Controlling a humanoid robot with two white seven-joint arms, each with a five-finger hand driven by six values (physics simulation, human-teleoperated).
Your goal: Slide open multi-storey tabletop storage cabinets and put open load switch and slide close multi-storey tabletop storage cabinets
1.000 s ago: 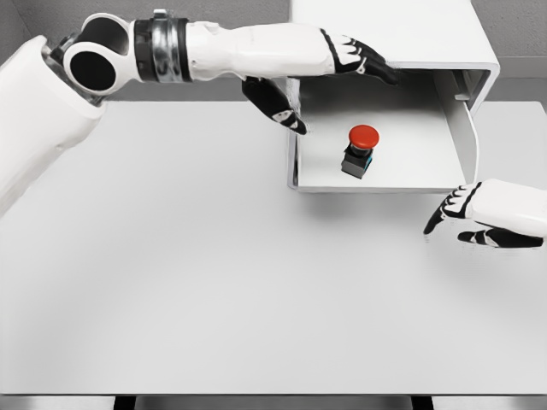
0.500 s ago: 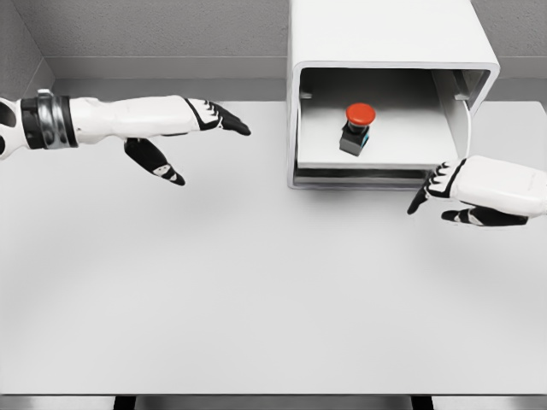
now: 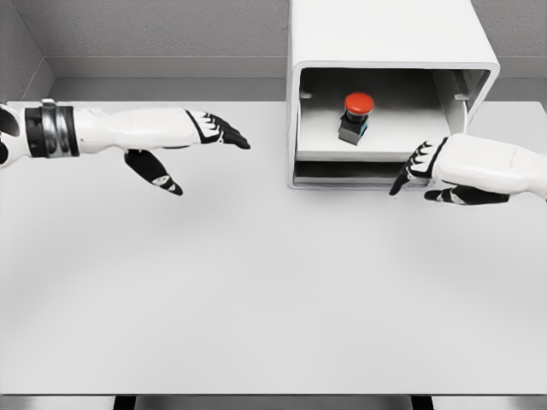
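1. Switch [image 3: 356,117], red-topped, sits inside the drawer [image 3: 367,145], just beyond the right hand's fingertips.
2. Drawer is mostly slid into the cabinet [image 3: 389,43]; judged nearly closed, its front edge not yet flush.
3. Right hand [image 3: 432,169], fingers loosely spread, holding nothing, touches the drawer's front edge.
4. Left hand [image 3: 197,141], fingers extended, empty, hovers well apart.

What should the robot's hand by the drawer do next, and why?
Probably push a bit farther toward the cabinet. The drawer with the red-button switch on it looks nearly in, but its front edge shows at the opening. The right hand is against that edge with open fingers, so it is placed to push. The left hand hangs open over the table, away from it.
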